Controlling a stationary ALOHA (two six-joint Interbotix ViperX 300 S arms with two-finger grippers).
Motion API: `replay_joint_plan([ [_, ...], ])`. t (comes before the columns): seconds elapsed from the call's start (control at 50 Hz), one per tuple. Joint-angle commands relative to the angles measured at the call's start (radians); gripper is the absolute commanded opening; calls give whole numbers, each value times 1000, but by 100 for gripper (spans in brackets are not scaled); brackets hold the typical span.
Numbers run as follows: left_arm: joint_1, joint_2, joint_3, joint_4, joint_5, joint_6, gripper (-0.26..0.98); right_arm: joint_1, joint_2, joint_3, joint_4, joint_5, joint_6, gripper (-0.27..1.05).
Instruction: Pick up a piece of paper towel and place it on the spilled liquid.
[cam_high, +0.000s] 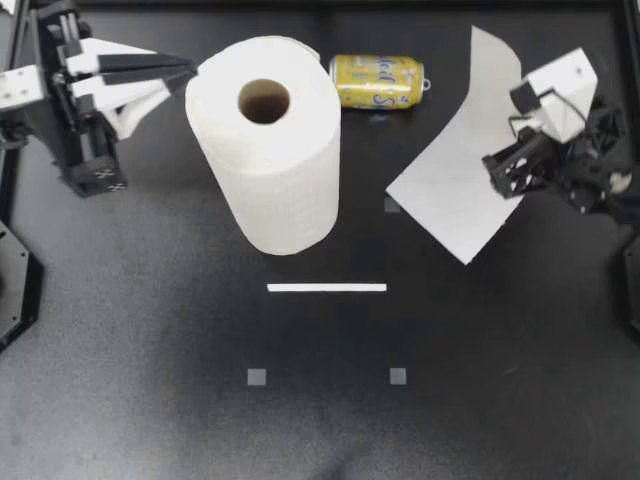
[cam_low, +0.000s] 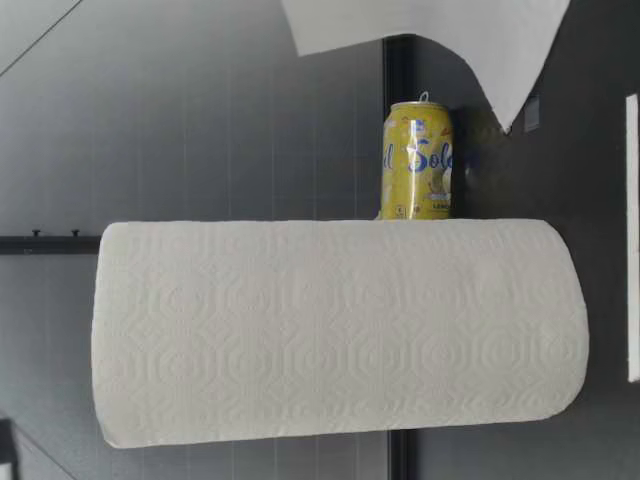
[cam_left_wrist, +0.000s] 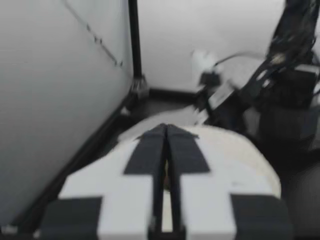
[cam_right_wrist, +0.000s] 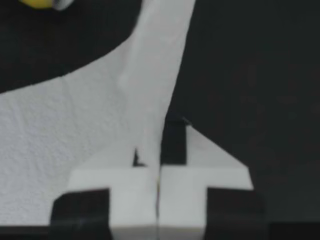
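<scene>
Nearest on the black table (cam_high: 130, 340) are two small grey squares (cam_high: 256, 377) side by side. Just past them lies one thin white strip (cam_high: 326, 288), flat on the table. Next comes one big paper towel roll (cam_high: 270, 150). It stands up straight with its hole on top, and it is white with a bumpy pattern. A third grey square sits at the edge of the one loose paper towel sheet (cam_high: 460, 190). This sheet is off the roll and is held up in the air, between the roll and my right arm. It is white, thin and a little bent. Its long way runs from near to far, and one pointed corner hangs down toward the table. My right gripper (cam_high: 522, 97) pinches the sheet's side edge, with both fingers squeezed on it. My left gripper (cam_high: 185, 68) has its fingers pressed together, with the tips right at the roll's top rim. Farthest back, one yellow can (cam_high: 378, 81) lies on its side, just behind the roll.
</scene>
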Motion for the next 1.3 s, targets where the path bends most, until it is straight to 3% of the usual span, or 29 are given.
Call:
replay_joint_plan([
  [0.0,-8,-28,-11,3,-17,-2,8,-81,-9,-11,-12,-66,-61,-15],
  [0.34,-9,-75,14,2,-34,-3,8,-416,5,-41,-20,-512,-387,-15],
  [0.58,-9,-75,12,3,-34,-21,8,-549,135,-104,-20,-664,-485,-15],
  [0.74,-9,-75,12,3,-32,-28,8,-572,265,-186,-20,-684,-532,-15],
  [0.94,-9,-75,12,2,-32,-32,8,-575,325,-273,-21,-650,-541,-15],
  [1.28,-9,-75,15,3,-32,-31,8,-583,334,-284,-9,-598,-535,-14],
])
